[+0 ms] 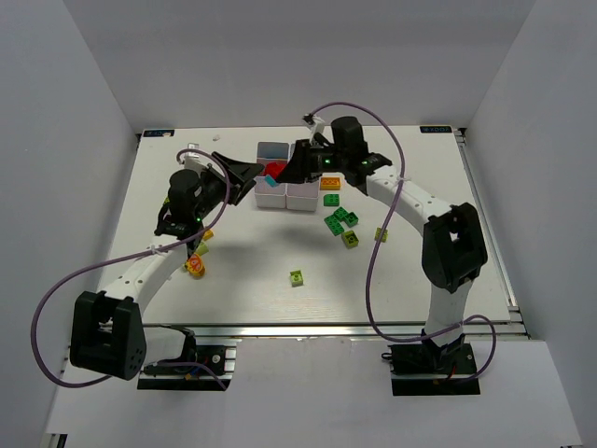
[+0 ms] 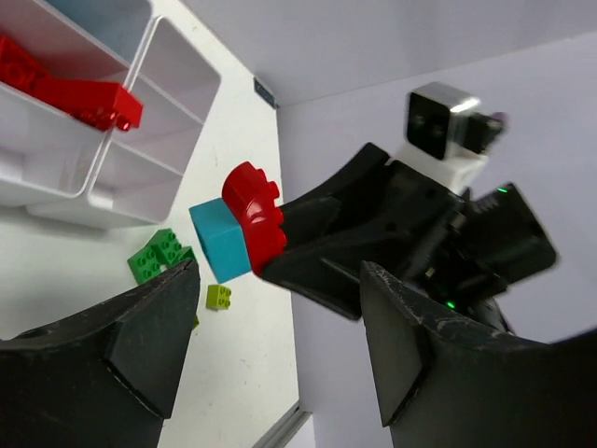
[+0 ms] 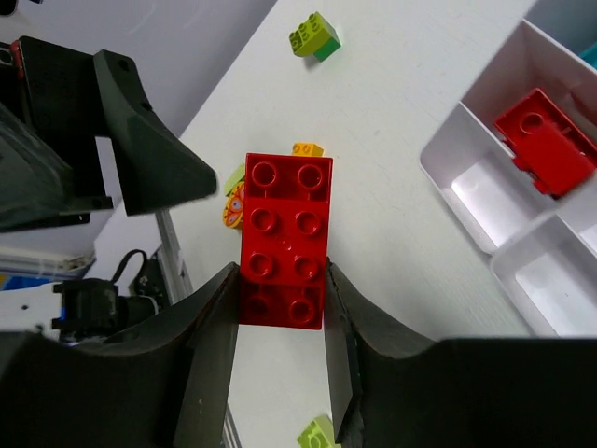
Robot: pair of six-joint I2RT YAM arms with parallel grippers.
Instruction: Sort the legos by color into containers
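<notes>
The white counter (image 1: pixel 233 299) spreads wide under me. My right arm (image 1: pixel 410 201) rises from its base at the near edge, arches up along the right side and bends back to the left at the far end. My left arm (image 1: pixel 140 271) leans up and to the right from its base, so my two wrists face each other across the middle of the far half.

The white plastic four-compartment tray (image 1: pixel 300 198) sits between them. My left gripper (image 2: pixel 280 280) is spread wide and carries nothing, its fingers well apart and short of what the other one holds. My right gripper (image 3: pixel 280 280) is clamped on a red two-by-four studded brick (image 3: pixel 284 233), one finger on each long side, with the studs turned toward my wrist camera. I hold it in the air above the tray, not in any compartment.

A light blue block (image 2: pixel 216 241) touches the face opposite its studs. Another red brick (image 3: pixel 546 140) lies in one compartment. Dark green bricks (image 1: pixel 340 222) cluster on the counter near the tray's front right, an orange brick (image 1: pixel 330 183) lies just beside the tray, and a lime brick (image 1: pixel 297 276) sits alone nearer my bases.
</notes>
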